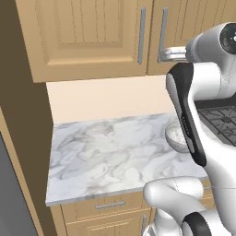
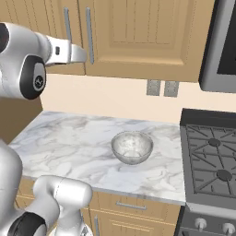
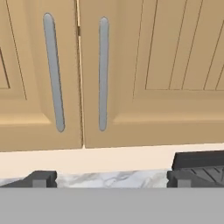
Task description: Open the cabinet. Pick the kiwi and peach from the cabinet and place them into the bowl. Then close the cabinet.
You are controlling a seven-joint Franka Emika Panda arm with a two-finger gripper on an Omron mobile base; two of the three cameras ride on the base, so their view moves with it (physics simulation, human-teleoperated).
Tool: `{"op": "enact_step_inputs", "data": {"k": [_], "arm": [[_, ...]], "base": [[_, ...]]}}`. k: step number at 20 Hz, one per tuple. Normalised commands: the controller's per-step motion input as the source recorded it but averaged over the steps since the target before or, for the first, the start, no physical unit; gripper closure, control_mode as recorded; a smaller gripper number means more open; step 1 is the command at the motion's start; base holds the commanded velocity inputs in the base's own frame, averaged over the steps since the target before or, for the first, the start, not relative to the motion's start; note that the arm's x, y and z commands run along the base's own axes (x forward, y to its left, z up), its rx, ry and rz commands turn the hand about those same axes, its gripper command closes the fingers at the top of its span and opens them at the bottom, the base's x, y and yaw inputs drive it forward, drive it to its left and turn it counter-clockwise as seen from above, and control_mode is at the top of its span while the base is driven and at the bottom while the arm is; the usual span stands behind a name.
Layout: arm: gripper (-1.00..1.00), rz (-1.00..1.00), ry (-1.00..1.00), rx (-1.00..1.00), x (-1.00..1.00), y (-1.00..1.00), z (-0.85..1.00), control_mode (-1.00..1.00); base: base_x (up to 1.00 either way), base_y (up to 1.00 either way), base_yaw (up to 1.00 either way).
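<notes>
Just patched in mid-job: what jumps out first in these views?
The cabinet fills the wall above the counter, both doors shut, its two silver handles side by side. The open gripper faces them, not touching. Below, the bowl sits empty on the marble counter beside the stove.

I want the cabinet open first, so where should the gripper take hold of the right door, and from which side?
Grip the right door's handle, the vertical silver bar beside the centre seam of the cabinet. Come straight at the door front with the open gripper, a finger on either side of the bar, probably near its lower end, the part nearest the gripper.
</notes>
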Motion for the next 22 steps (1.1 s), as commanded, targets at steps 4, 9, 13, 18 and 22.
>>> {"op": "enact_step_inputs", "data": {"k": [4,9,13,18,22], "arm": [[-1.0,0.04,-0.03,0.04,0.0,-0.07,0.09,-1.0],[-1.0,0.05,-0.11,0.02,0.01,-0.04,0.0,-1.0],[-1.0,0.05,-0.14,0.03,0.02,-0.05,0.0,-1.0],[-1.0,0.03,-0.09,0.03,0.21,-0.02,0.0,-1.0],[-1.0,0.05,-0.01,0.03,0.32,0.0,0.0,-1.0]], "base": [[0.0,0.0,0.0],[0.0,0.0,0.0],[0.0,0.0,0.0],[0.0,0.0,0.0],[0.0,0.0,0.0]]}}
